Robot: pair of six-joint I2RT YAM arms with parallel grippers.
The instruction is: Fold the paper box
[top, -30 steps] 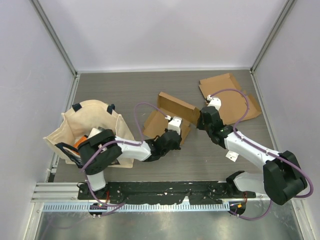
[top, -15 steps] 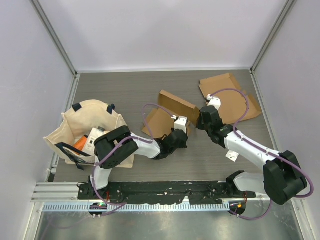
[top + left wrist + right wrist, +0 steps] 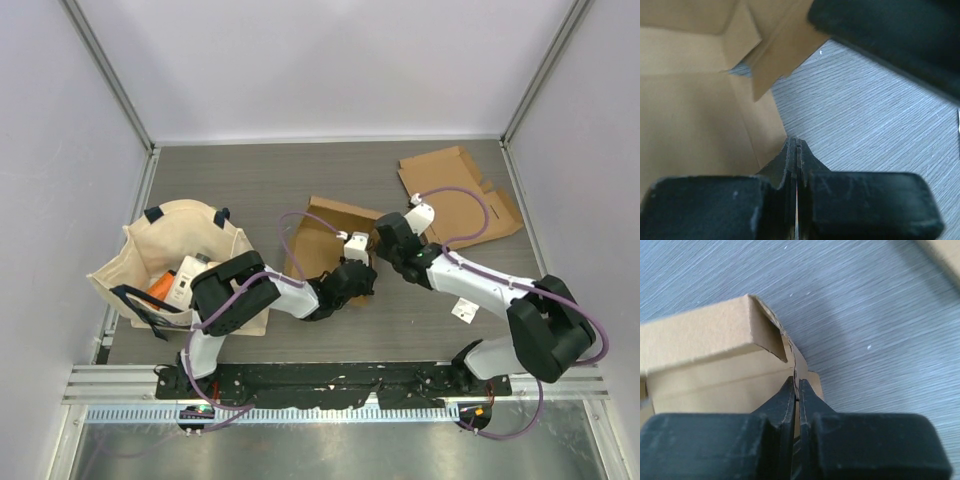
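Centre of the top view: the box (image 3: 322, 235) sits half-formed, one side raised. The left claw (image 3: 796, 144) is pressed together at the box's lower-right edge. The right claw (image 3: 796, 386) is closed too, against the box's corner, perhaps nipping cardboard. The next move calls for pushing that side over.

The table (image 3: 250, 170) is dark grey with a wood grain, walled in by pale panels. A cream cloth bag (image 3: 190, 240) lies at its left side, a brown box (image 3: 318, 250) near the middle, and a flat cardboard sheet (image 3: 460, 190) at the back right. A small white tag (image 3: 463, 310) lies nearer the front, well apart from the sheet.
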